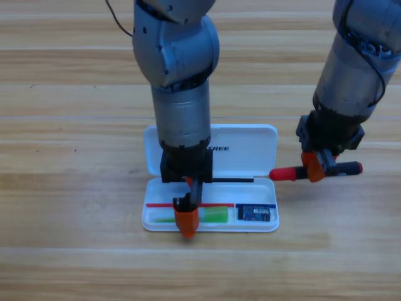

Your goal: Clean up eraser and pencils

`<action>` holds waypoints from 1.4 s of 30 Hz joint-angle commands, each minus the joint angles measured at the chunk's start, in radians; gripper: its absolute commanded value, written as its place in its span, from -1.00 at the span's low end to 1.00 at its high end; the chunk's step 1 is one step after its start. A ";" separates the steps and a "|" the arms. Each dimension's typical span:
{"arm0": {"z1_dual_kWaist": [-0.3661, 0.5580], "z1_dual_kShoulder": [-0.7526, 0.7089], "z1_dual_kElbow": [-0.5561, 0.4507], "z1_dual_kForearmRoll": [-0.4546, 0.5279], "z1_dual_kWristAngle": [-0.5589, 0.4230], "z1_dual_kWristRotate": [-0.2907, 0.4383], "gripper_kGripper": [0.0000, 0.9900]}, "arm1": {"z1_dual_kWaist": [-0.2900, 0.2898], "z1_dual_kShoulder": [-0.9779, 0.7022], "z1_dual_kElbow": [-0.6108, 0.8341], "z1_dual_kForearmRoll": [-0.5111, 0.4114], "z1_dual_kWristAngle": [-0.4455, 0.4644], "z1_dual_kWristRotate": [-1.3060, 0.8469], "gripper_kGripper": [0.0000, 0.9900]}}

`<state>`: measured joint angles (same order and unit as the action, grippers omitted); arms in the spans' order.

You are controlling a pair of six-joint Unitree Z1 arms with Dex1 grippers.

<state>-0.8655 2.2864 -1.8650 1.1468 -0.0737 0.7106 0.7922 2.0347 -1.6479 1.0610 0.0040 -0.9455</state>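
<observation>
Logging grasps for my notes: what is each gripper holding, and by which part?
The right gripper holds the red-and-black pen near its middle. The left gripper sits over the green pen in the case; hold unclear.

The eraser (257, 213) — a small dark block — lies in the tray's right end. The green pencil (213, 216) lies flat beside it; the red-and-black pencil (285, 174) hangs level — clear of the table.

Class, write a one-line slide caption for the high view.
Left gripper over green pencil in white case beside eraser; right gripper holds red-and-black pencil.
</observation>
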 commanded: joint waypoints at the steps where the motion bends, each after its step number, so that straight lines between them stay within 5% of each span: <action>1: 0.017 -0.033 0.009 0.053 -0.006 -0.022 1.00 | 0.042 0.071 -0.058 0.011 0.010 0.020 -1.00; 8: 0.068 -0.297 -0.010 0.191 0.005 -0.019 1.00 | 0.085 0.188 -0.207 0.036 0.007 0.047 -1.00; 14: 0.281 -0.541 0.044 0.231 0.031 0.075 1.00 | 0.125 0.294 -0.345 0.079 0.007 0.073 -1.00; 21: 0.485 -0.640 0.138 0.172 0.034 0.148 1.00 | 0.167 0.348 -0.400 0.088 0.007 0.090 -1.00; 25: 0.500 -0.665 0.256 0.079 0.028 0.139 1.00 | 0.170 0.375 -0.421 0.088 0.004 0.093 -1.00; 35: 0.500 -0.676 0.354 0.016 -0.006 0.118 1.00 | 0.171 0.381 -0.428 0.088 0.002 0.106 -1.00; 36: 0.500 -0.676 0.356 0.013 -0.008 0.116 1.00 | 0.171 0.381 -0.428 0.088 0.004 0.109 -0.96; 40: 0.500 -0.673 0.356 0.011 -0.008 0.107 1.00 | 0.173 0.372 -0.423 0.088 0.005 0.125 0.42; 42: 0.500 -0.673 0.354 0.011 -0.008 0.106 1.00 | 0.173 0.361 -0.421 0.088 0.010 0.131 0.65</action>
<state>-0.3812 1.6249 -1.5314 1.1770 -0.0694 0.8241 0.9377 2.3407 -2.0708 1.1301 0.0040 -0.8310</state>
